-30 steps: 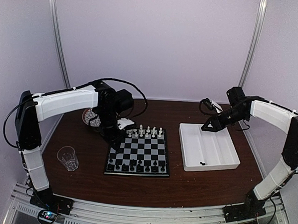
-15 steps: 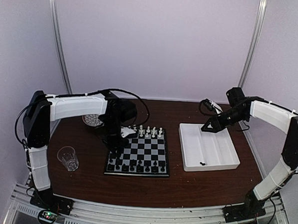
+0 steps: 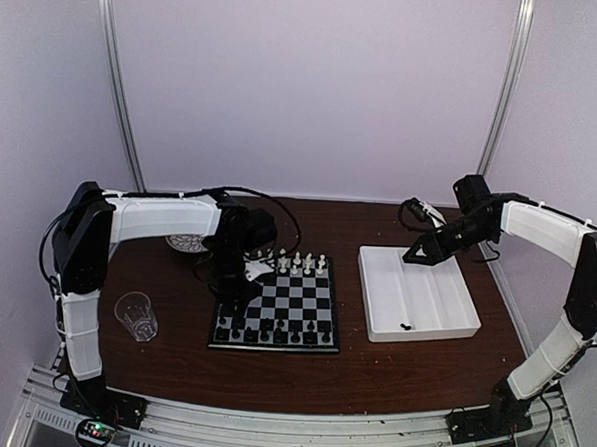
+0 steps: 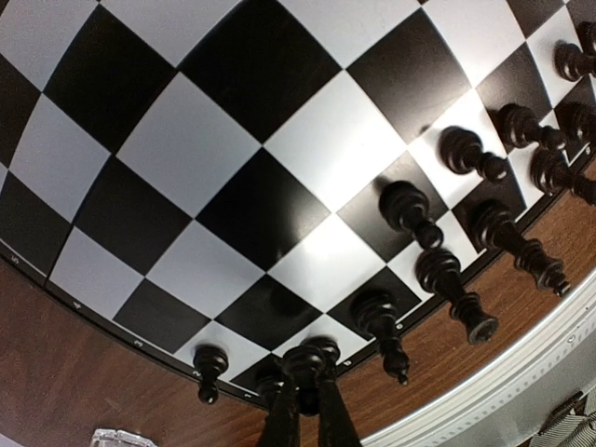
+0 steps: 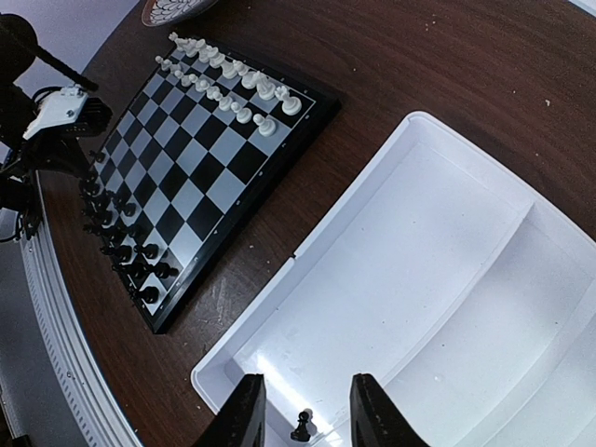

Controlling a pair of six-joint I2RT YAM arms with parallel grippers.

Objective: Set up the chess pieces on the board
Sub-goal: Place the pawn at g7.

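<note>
Finding 1: your left gripper (image 4: 303,396) is clamped fully closed at the bottom edge of the left wrist view. A black piece (image 4: 312,354) sits at its tips over a corner of the board (image 4: 233,205); pinched or merely touched, you cannot tell

Finding 2: your right gripper (image 5: 306,380) hangs with jaws apart and empty over the white tray (image 5: 447,270), where 1 stray black man (image 5: 301,426) lies at the bottom of the right wrist view

The white pieces (image 3: 296,262) line the board's upper edge in the top view, the black ranks (image 3: 273,332) its lower edge

Risk: the black ranks stand close beside the left fingertips, so a sideways withdrawal or skewed release could topple neighbours or send the piece over the rim

Risk: the tray man is tiny, and an off-centre close may flick it away
</note>
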